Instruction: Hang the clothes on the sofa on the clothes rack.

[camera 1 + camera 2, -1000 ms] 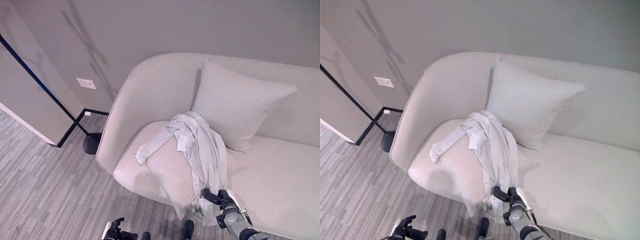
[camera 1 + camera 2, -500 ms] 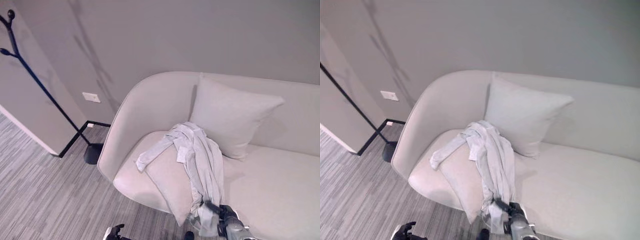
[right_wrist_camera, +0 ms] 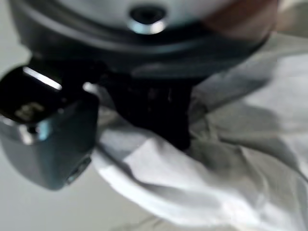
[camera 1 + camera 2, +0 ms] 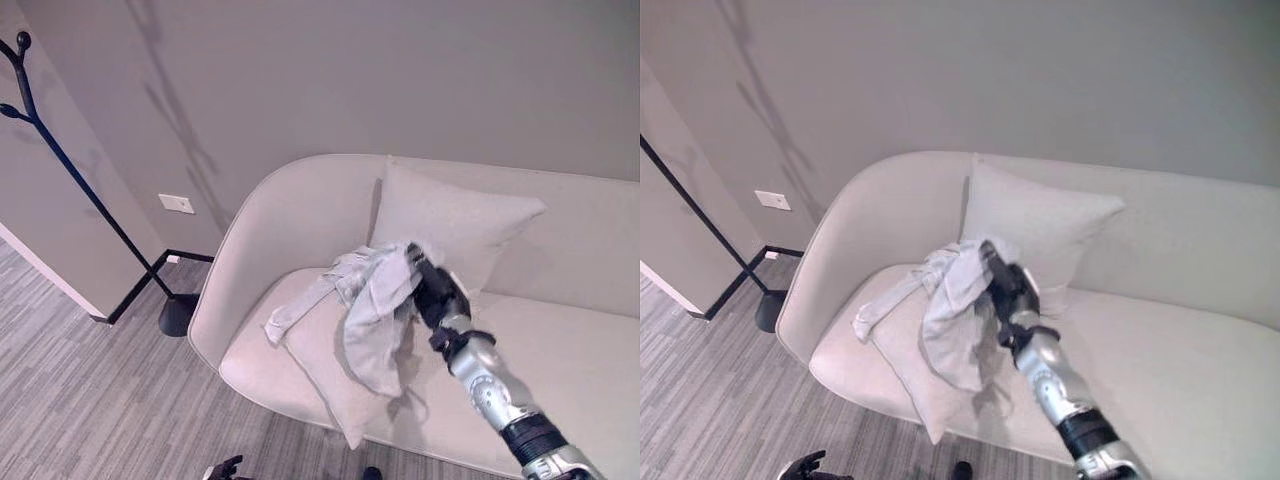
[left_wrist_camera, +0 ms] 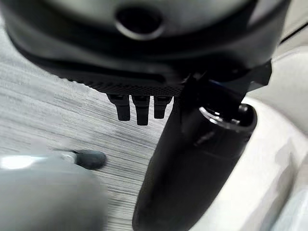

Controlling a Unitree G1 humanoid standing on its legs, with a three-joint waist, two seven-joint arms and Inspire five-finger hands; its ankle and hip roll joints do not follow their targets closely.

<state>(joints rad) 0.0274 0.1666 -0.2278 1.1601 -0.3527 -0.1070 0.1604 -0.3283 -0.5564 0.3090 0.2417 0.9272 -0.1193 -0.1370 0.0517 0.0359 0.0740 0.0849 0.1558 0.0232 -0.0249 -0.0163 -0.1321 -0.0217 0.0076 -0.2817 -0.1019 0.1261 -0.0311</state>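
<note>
right hand: your right hand [image 4: 436, 290] is up over the sofa seat with its fingers curled into the bunched top of the shirt [image 4: 375, 310]. The right wrist view shows the cloth [image 3: 202, 183] pinched right against the thumb, so you've got it.

shirt: most of it hangs below and to the left of that hand. One sleeve [image 4: 295, 305] trails further left and rests on the front cushion [image 4: 325, 365], so it isn't fully free yet.

sofa: the seat [image 4: 570, 360] sits right under the hand, and the back pillow [image 4: 450, 225] is just behind it.

left hand: it's low near the floor [image 4: 222, 468], with its fingers straight and relaxed in its own wrist view [image 5: 139, 109]. It holds nothing.

rack: the black clothes rack [image 4: 60, 150] stands well off to the hand's left, past the sofa arm, with its hooks higher than the hand.

how to do it well: I'd say lift until the sleeve clears the cushion before you swing left, or it'll likely drag and tug at the grip.

grip tip: don't loosen the pinch while turning. The wad looks thick, but it's only held at one spot.

approach: aim to bring the bunched top above a hook, not level with it.
</note>
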